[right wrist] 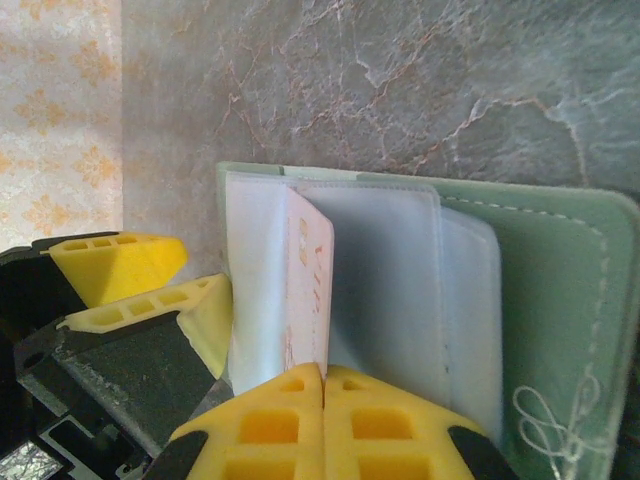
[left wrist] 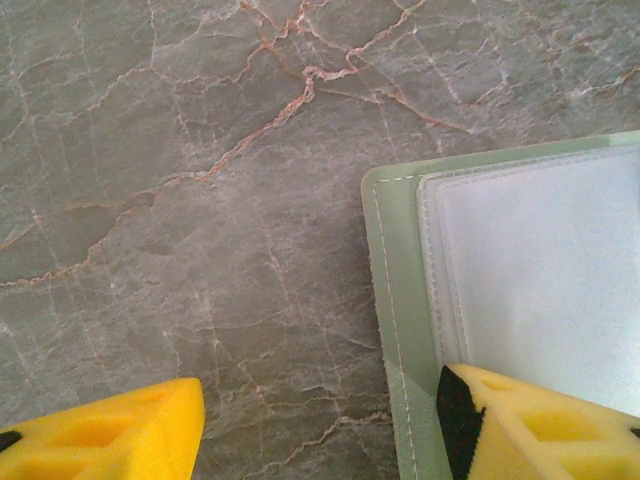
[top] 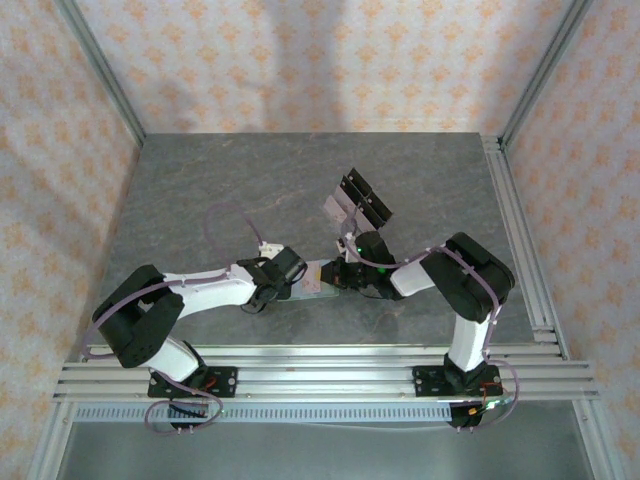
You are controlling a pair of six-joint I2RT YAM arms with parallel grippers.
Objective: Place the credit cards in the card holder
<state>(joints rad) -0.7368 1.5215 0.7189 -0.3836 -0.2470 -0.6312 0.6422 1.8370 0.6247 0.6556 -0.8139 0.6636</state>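
Observation:
The card holder (right wrist: 560, 300) is a sage-green wallet lying open on the marble table, its clear sleeves (right wrist: 390, 280) facing up. My right gripper (right wrist: 325, 375) is shut on a pale credit card (right wrist: 310, 275), which stands on edge in the sleeves. My left gripper (left wrist: 320, 430) is open. Its right finger (left wrist: 540, 425) is over the card holder's (left wrist: 400, 300) edge and its left finger (left wrist: 100, 435) is over bare table. From above, both grippers (top: 290, 275) (top: 345, 272) meet over the card holder (top: 315, 280). More greyish cards (top: 336, 207) lean in a rack.
A clear tilted acrylic rack with black parts (top: 362, 200) stands just behind the right arm. Metal rails (top: 520, 240) run along the table's right side and near edge. Patterned walls close off the back and both sides.

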